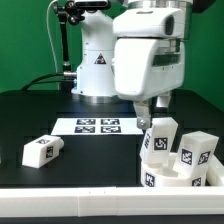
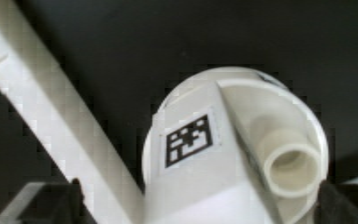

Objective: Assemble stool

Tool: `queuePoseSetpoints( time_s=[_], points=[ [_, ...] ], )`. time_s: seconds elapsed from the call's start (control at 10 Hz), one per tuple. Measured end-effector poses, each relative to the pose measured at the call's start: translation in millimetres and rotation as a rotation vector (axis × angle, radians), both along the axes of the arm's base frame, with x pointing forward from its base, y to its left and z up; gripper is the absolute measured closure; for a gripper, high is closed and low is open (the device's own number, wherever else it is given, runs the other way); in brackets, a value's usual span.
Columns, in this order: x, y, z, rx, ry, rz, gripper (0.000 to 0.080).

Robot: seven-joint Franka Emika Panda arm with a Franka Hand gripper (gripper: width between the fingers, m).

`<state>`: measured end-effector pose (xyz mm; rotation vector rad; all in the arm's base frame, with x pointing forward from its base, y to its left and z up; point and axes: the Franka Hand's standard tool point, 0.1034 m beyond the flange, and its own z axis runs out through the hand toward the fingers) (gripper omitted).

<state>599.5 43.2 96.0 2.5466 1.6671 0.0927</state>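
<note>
My gripper point(image 1: 148, 117) hangs low at the exterior view's right, just above a group of white tagged stool parts. Two chunky legs point(image 1: 160, 139) point(image 1: 196, 150) stand upright there over a low white tagged piece point(image 1: 172, 181), likely the seat, which is mostly hidden. A third leg point(image 1: 42, 150) lies alone at the left. In the wrist view a tagged leg point(image 2: 202, 140) with a round peg end point(image 2: 293, 166) lies between the two dark fingertips point(image 2: 48, 203). My gripper point(image 2: 202, 208) stands wide apart around that leg, not pressing on it.
The marker board point(image 1: 100, 126) lies flat behind the gripper, in front of the robot base point(image 1: 97, 70). A long white bar point(image 2: 43, 105) runs beside the leg in the wrist view. A white band point(image 1: 80, 192) borders the table's front.
</note>
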Motion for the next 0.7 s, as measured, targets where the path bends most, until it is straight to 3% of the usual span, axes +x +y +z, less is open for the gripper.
queuePoseSetpoints(
  time_s=[0.4,0.7],
  points=[
    [4.5,4.9,-7.3,-0.103,0.024,0.362,0.0151],
    [4.9,1.4,-7.3,-0.119,0.029,0.417,0.0151]
  ],
)
